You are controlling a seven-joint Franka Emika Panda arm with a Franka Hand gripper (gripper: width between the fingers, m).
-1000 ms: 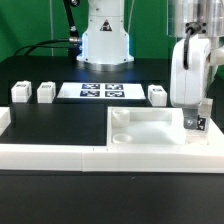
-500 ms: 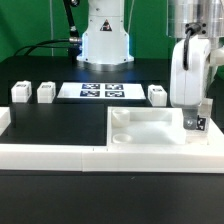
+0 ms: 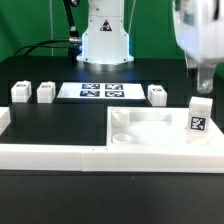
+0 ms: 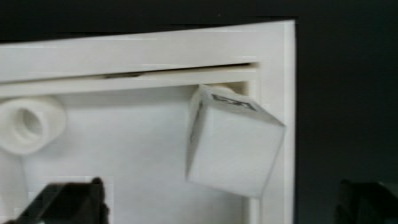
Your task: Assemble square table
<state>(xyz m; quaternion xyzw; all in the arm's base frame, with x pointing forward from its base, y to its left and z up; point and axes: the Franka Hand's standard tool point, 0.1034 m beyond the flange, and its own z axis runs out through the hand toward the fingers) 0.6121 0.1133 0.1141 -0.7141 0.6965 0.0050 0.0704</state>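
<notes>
Flat on the black table (image 3: 60, 125), toward the back: marker board (image 3: 100, 91) with several tags; along the near edge, long low white border wall (image 3: 50, 154); green backdrop (image 3: 30, 20) behind

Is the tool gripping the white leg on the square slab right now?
No, the tool hangs open above the leg, and the exterior view shows a clear gap between them.

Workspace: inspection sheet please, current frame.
Surface: black table, white border wall along its front.
Job's things: square tabletop against the wall; standing leg on its corner at the exterior view's right; loose legs behind.
Clutter: marker board only.
Grippers: gripper open, above the standing leg, not touching.
Cables: black cable at rear.
Surroundings: robot base, green backdrop.
</notes>
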